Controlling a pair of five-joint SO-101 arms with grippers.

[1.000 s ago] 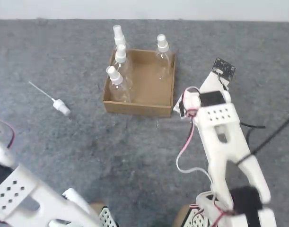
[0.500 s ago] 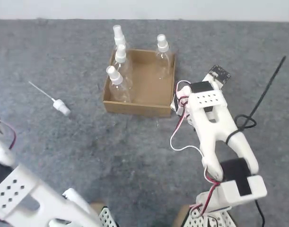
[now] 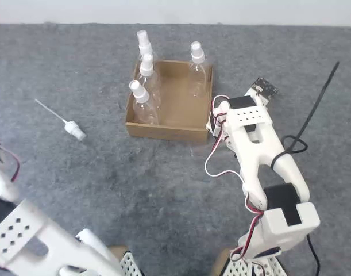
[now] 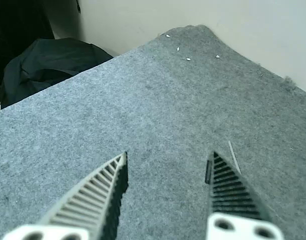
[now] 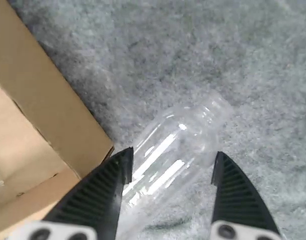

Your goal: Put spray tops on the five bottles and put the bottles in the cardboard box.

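Note:
A clear bottle (image 5: 179, 145) with no top lies on the grey carpet beside the cardboard box's corner (image 5: 47, 120). My right gripper (image 5: 173, 154) hangs open over it, one finger on each side and neither touching it. In the high view the right arm (image 3: 248, 119) stands by the cardboard box's (image 3: 164, 131) right front corner. Several capped bottles stand at the box: two at its left wall (image 3: 142, 99) (image 3: 147, 73), one at the back right (image 3: 197, 60), one at the back left (image 3: 143, 42). A loose spray top (image 3: 74, 130) lies to the left. My left gripper (image 4: 168, 156) is open over bare carpet.
The left arm's white body (image 3: 31, 238) fills the lower left corner. A black cable (image 3: 316, 106) trails to the right of the right arm. A dark bag (image 4: 40, 62) lies beyond the carpet's edge. A thin white tube (image 4: 234, 156) lies near the left gripper.
The right arm has swung left and come down toward the box's right front corner. The bottles, the box and the loose spray top have not moved.

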